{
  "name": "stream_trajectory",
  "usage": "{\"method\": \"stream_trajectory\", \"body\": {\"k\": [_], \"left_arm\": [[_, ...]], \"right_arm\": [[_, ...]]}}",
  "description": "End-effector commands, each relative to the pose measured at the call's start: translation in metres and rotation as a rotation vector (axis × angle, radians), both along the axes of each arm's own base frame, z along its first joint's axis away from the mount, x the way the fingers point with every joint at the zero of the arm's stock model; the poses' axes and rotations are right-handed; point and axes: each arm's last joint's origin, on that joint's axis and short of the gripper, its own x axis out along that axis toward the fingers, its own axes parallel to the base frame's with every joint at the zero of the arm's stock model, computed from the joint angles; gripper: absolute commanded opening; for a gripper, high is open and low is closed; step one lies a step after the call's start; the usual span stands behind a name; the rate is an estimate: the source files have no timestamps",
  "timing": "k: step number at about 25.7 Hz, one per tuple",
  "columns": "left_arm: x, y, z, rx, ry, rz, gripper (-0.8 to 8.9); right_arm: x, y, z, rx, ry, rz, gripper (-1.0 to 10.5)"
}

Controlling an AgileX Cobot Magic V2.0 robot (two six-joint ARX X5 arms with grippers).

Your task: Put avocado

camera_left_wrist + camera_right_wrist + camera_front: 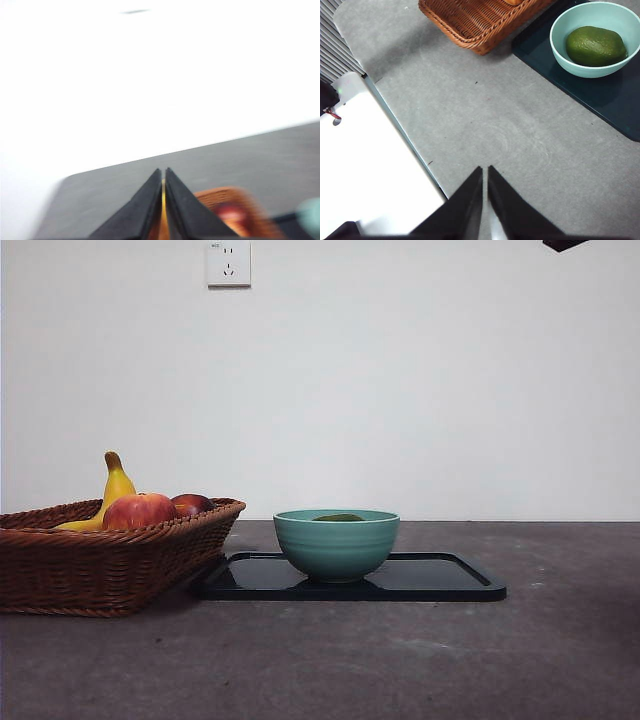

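Both grippers hang clear of the work, jaws pressed together on nothing: the right gripper (485,172) above bare grey table (520,150), well apart from the fruit, and the left gripper (163,175) raised over the wicker basket (110,560) in a blurred wrist view. Inside the teal bowl (337,545) lies the avocado (596,46), only its dark green top showing over the rim from the front. That bowl stands on a black tray (440,585) just beside the basket, which holds a banana (115,490) and red apples (140,512)
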Motion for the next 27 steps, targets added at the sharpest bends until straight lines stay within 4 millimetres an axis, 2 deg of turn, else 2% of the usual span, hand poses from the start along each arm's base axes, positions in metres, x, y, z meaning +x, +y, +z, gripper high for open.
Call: {"method": "stream_trajectory", "body": {"k": [1, 7, 12, 27], "left_arm": [[-0.001, 0.003, -0.022, 0.010, 0.007, 0.047, 0.10], [-0.004, 0.006, -0.072, 0.005, 0.048, 0.076, 0.10], [-0.005, 0.006, -0.104, 0.002, 0.083, 0.076, 0.10], [-0.002, 0.006, -0.147, 0.005, 0.158, 0.076, 0.10]], "right_arm": [[0.001, 0.002, 0.003, 0.012, -0.004, 0.003, 0.1], [0.001, 0.002, 0.003, 0.012, -0.004, 0.003, 0.1], [0.001, 0.002, 0.003, 0.012, -0.004, 0.003, 0.1], [0.001, 0.002, 0.003, 0.012, -0.004, 0.003, 0.1]]}}
